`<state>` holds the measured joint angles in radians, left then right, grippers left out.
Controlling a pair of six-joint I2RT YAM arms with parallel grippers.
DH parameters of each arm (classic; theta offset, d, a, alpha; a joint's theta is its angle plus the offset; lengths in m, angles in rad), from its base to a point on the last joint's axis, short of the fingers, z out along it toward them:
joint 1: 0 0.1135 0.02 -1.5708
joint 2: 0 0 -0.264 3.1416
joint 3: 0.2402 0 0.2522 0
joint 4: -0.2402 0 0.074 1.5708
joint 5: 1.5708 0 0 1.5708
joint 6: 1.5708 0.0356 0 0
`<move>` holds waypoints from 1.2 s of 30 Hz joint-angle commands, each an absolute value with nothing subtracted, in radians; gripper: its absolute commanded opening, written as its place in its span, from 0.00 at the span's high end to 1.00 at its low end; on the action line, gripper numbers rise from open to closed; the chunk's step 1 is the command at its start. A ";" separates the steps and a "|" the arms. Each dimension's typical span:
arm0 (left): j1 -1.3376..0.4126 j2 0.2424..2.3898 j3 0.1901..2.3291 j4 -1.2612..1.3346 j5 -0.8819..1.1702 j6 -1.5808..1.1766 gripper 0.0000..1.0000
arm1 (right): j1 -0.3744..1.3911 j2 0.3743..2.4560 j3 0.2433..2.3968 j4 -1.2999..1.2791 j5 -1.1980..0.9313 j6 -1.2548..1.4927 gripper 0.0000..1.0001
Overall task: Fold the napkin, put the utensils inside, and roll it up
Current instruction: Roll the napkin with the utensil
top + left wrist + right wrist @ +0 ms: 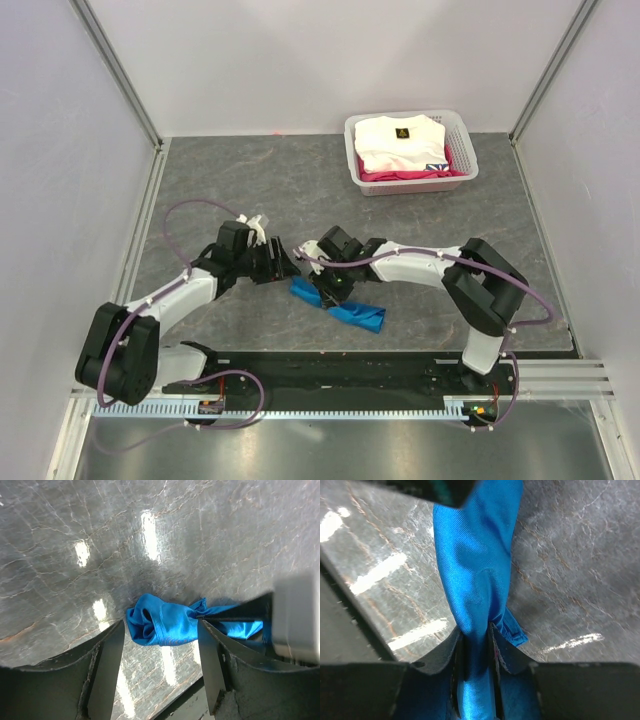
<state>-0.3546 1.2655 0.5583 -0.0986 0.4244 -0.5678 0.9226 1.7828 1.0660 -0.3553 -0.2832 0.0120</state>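
**Overhead view.** The two arms meet near the middle of the grey table [250,180]. The left gripper [283,266] and the right gripper [328,290] are close together over the blue napkin [345,308]. The napkin lies on the table as a narrow roll, running from the grippers toward the near right. Only this view shows the white basket [412,186] at the far right of the table, well apart from the arms. It holds a folded white garment [400,138] on top of a pink garment [405,175]. From here the right gripper covers the middle of the roll, and the spacing of the jaws cannot be read.

**Left wrist view.** The bunched end of the roll lies on the table between the left fingers [107,670], which stand wide apart and grip nothing. Bare table shows between one finger and the cloth. The other finger's edge overlaps the cloth, and whether they touch cannot be told. A pale block [295,620] at the right edge is cut off and too blurred to identify.

**Right wrist view.** The right fingers [445,655] are drawn in narrow and pinch the roll between them. The cloth runs up and away from the pinch. A loose hemmed corner lies just beside it on the table. The far end of the roll passes under a dark, blurred shape at the top edge.

The utensils show in no view, and whether they lie inside the roll cannot be told.
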 commanded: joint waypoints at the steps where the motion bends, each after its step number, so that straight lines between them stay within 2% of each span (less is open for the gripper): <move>1: -0.353 1.227 0.509 -0.028 0.448 -0.541 0.33 | 0.882 1.867 1.095 -0.434 -0.507 0.008 0.79; 9: -0.353 1.327 0.460 0.130 0.549 -0.586 0.42 | 0.798 1.953 1.124 -0.425 -0.695 -0.015 0.80; 12: -0.353 1.350 0.453 0.172 0.568 -0.598 0.55 | 0.776 1.976 1.134 -0.422 -0.738 -0.020 0.80; 13: -0.353 1.368 0.453 0.176 0.568 -0.600 0.62 | 0.772 1.979 1.135 -0.422 -0.747 -0.021 0.80; 15: -0.353 1.390 0.454 0.181 0.566 -0.600 0.68 | 0.759 1.991 1.143 -0.420 -0.770 -0.023 0.79; 16: -0.353 1.414 0.457 0.181 0.565 -0.600 0.78 | 0.758 1.994 1.149 -0.422 -0.770 -0.021 0.79; 18: -0.353 1.440 0.466 0.172 0.563 -0.603 0.89 | 0.756 1.984 1.155 -0.420 -0.761 -0.020 0.79; 19: -0.353 1.453 0.474 0.160 0.557 -0.604 0.98 | 0.756 1.976 1.160 -0.425 -0.753 -0.012 0.77; 21: -0.353 1.485 0.500 0.123 0.557 -0.601 0.98 | 0.756 1.941 1.167 -0.433 -0.715 -0.008 0.75; 24: -0.351 1.516 0.534 0.074 0.551 -0.591 0.98 | 0.761 1.870 1.178 -0.449 -0.614 0.000 0.59; 25: -0.353 1.526 0.552 0.061 0.551 -0.588 0.98 | 0.765 1.850 1.180 -0.459 -0.586 0.000 0.46; 29: -0.351 1.577 0.600 0.011 0.571 -0.561 0.98 | 0.839 1.749 1.166 -0.462 -0.395 -0.011 0.24; 31: -0.351 1.615 0.629 -0.011 0.595 -0.551 0.98 | 0.886 1.710 1.149 -0.462 -0.228 -0.024 0.19; 36: -0.350 1.690 0.689 -0.074 0.635 -0.529 0.98 | 1.045 1.680 1.105 -0.426 0.081 -0.052 0.15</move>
<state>-0.3527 1.6333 0.6559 0.0223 0.6373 -0.5938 0.9600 1.7050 1.1446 -0.4385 -0.2249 -0.0143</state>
